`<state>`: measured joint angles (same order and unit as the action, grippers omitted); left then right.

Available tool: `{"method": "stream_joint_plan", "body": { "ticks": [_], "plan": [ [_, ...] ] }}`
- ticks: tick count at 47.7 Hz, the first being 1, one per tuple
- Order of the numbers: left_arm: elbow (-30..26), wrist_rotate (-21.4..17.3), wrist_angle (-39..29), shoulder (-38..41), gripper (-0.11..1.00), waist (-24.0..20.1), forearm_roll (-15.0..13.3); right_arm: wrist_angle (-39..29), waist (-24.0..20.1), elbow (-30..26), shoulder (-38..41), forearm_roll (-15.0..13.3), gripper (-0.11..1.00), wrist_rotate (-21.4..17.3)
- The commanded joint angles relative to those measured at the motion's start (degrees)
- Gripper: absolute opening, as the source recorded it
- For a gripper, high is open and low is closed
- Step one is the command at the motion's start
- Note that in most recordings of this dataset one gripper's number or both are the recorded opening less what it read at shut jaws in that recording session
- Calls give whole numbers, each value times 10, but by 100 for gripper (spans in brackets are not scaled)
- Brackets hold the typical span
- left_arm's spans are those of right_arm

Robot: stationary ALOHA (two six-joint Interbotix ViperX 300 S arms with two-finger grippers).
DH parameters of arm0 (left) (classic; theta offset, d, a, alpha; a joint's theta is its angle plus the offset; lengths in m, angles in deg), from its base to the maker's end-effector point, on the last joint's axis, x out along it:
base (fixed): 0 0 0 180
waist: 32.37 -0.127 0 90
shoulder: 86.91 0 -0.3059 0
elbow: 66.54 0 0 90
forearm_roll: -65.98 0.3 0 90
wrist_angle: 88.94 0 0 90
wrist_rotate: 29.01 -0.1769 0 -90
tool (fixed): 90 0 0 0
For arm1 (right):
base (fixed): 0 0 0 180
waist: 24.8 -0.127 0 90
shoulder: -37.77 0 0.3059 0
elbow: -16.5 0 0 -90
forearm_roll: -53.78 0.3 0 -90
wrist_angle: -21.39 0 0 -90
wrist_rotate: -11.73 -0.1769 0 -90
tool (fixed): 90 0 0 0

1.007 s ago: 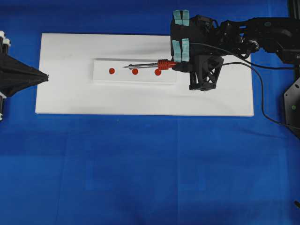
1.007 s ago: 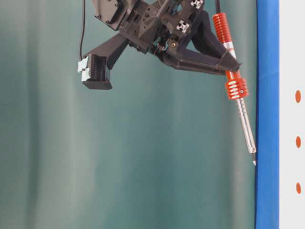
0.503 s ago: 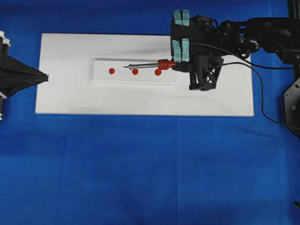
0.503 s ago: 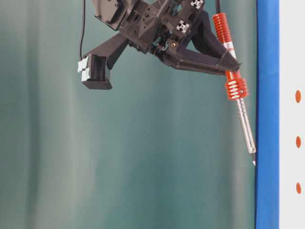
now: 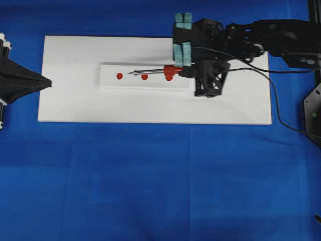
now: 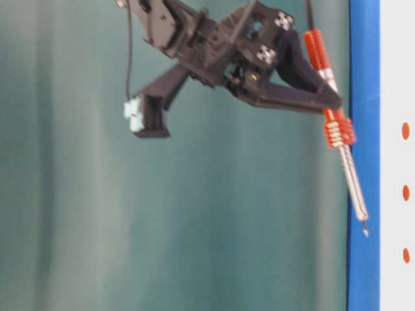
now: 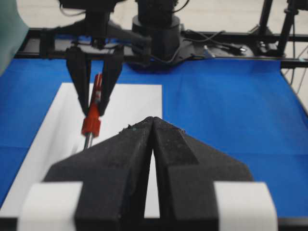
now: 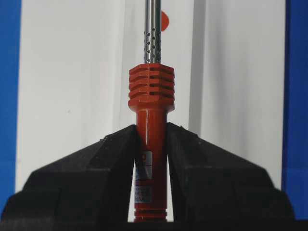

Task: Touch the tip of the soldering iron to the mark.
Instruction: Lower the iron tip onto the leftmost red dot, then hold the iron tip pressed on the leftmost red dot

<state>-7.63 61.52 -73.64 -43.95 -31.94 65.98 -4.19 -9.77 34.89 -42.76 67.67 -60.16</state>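
**Soldering iron poised over red dots**

The right gripper clamps the soldering iron by its red handle, tip above the raised white strip, between two dots. Handle label unreadable. The left gripper rests closed, holding nothing.

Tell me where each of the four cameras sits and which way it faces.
Overhead: above, facing down on the white board; both arms show.
Table-level: low, side-on, turned sideways; right gripper holding the soldering iron.
Left wrist: on the left arm, over the shut left gripper toward the right arm.
Right wrist: along the iron, fingers clamping it.
All four share the iron.
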Motion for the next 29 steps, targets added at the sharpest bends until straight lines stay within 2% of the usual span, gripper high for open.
{"method": "stream_joint_plan", "body": {
  "ticks": [1,29],
  "plan": [
    [-5,-1,4,3,0,-1,2,11,2,-23,11,-1,6,0],
    [-6,-8,1,3,0,-1,1,36,2,-37,72,0,6,1]
  ]
}}
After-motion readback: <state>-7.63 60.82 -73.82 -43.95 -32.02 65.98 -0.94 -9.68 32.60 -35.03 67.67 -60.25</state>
